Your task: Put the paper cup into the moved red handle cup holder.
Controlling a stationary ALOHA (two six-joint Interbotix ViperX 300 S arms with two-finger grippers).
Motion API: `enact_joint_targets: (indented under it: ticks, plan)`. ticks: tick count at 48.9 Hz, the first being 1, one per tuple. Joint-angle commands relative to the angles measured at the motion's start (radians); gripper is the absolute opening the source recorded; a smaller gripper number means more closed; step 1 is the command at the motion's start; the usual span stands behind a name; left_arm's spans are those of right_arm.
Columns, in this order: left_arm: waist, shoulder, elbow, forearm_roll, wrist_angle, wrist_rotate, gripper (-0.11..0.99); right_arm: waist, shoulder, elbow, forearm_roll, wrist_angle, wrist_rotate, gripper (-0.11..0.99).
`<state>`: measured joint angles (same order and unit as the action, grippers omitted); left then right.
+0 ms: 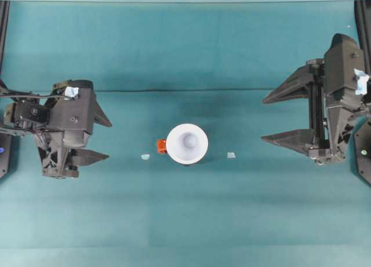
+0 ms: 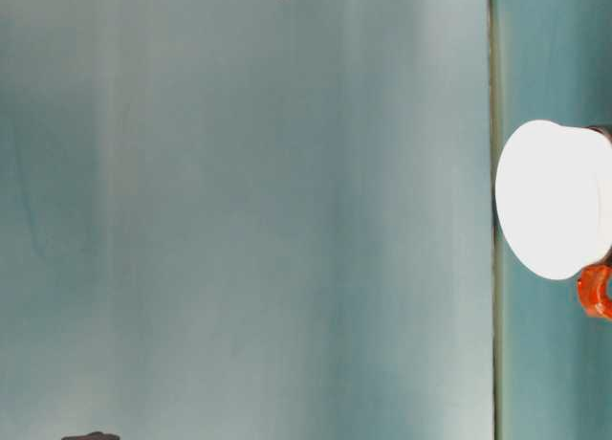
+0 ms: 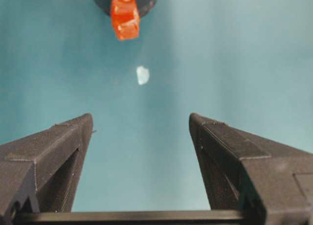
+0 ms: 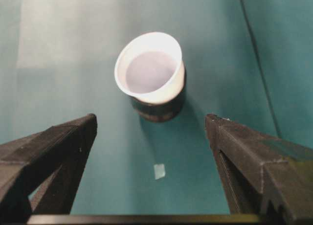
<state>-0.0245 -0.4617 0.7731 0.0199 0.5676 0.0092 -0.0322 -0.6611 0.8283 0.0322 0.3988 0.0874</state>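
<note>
You have a paper cup of thin white paper, smooth and matt inside. The red handle cup holder looks like glossy black plastic, its orange-red tab shiny too. Your worktop is a matt teal sheet, faintly creased. Both grippers, left gripper and right gripper, show matt black, finely ridged plastic.

A teal cloth-covered table meets a matching teal backdrop.

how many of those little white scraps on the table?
2. One scrap lies left of the holder, on its handle side; the other scrap lies right of it. The cup could hide more.
</note>
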Motion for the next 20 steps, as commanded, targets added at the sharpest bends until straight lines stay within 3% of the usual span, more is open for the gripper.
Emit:
enact_joint_targets:
  ticks: [1, 10, 15, 20]
  plan:
    - [-0.003, -0.009, -0.012, 0.002, -0.005, -0.002, 0.83, 0.002, -0.006, -0.009, -0.002, -0.011, -0.009, 0.93]
    - [-0.002, -0.009, -0.011, 0.002, -0.003, -0.002, 0.83, 0.002, -0.006, -0.009, -0.005, -0.017, -0.021, 0.93]
    - [-0.002, -0.008, -0.011, 0.002, -0.003, -0.002, 0.83, 0.003, -0.008, -0.005, -0.017, -0.028, -0.060, 0.93]
    - [-0.002, -0.009, -0.011, 0.002, -0.003, -0.002, 0.83, 0.003, -0.011, -0.005, -0.015, -0.043, -0.094, 0.93]
